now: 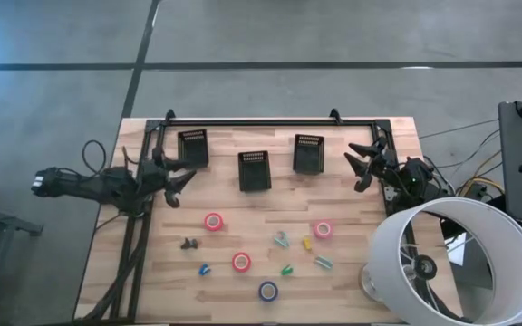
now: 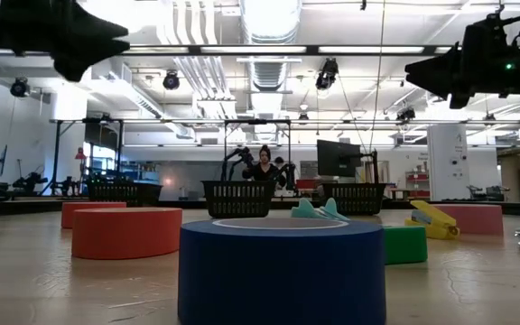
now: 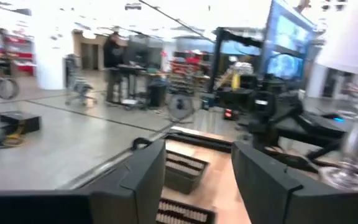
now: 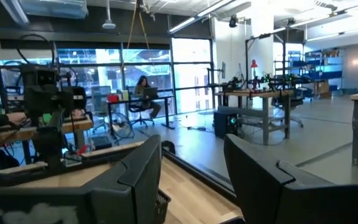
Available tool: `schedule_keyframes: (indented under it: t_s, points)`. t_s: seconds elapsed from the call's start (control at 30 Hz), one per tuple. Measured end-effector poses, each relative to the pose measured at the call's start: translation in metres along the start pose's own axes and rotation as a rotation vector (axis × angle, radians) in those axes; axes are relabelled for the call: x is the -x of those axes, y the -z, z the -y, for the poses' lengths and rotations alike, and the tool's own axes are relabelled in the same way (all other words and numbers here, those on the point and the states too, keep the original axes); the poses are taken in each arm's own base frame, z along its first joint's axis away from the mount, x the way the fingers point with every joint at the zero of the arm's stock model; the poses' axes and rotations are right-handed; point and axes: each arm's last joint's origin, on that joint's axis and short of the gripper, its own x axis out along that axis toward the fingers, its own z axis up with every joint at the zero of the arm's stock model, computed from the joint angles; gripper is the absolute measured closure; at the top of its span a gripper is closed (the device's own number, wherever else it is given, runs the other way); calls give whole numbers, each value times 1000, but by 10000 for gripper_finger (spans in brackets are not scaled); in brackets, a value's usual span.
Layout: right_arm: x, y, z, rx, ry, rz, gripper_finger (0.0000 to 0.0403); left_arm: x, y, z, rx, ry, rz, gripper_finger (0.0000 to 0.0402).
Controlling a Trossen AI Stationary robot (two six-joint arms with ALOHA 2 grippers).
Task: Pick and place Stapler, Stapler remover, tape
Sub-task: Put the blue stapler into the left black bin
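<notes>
Left gripper (image 1: 181, 179) released, empty, near left black mesh basket (image 1: 193, 148); right gripper (image 1: 362, 167) released too. Risk: small red ring-shaped tape roll (image 1: 213, 222) rolling away if pinched off-centre.

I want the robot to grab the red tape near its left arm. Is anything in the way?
Nothing visible is. The left gripper hangs open near the left basket, and only bare table lies between it and the red tape roll.

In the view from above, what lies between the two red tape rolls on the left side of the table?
Nothing: the high view shows only bare wood between the upper red tape roll and the lower red tape roll.
</notes>
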Motion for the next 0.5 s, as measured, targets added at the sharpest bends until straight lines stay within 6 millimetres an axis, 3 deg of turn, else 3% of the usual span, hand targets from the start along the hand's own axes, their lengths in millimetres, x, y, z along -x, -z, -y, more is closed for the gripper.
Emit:
schedule_keyframes:
  t_s: [0.3,0.5]
  points:
    - [0,-3,0,113,1,17,232,-32,-33,27,1,125,-283,207]
    - [-1,-13,-1,126,1,49,232,-51,-40,59,-37,186,-493,207]
